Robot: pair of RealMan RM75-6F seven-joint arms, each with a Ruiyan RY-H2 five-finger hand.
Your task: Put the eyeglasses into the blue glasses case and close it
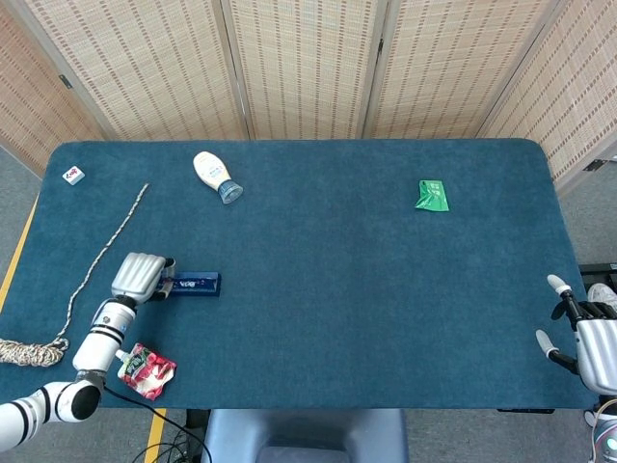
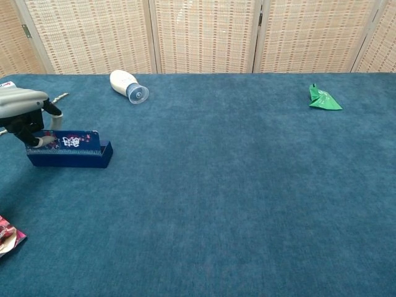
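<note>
Blue glasses case (image 1: 194, 285) (image 2: 69, 149) lies on the table (image 1: 366, 289) near its left edge, lid partly open, eyeglasses not visible. Left hand (image 1: 141, 276) (image 2: 25, 111) sits at the case's 9 o'clock end, fingertips (image 2: 41, 142) curled down, touching the lid. Right hand (image 1: 583, 340) rests off the table's 4 o'clock corner, fingers spread, holding nothing.

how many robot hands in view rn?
2. Left hand sits at the table's left side, fingers on the blue case. Right hand hangs off the table's right edge, holding nothing.
</note>
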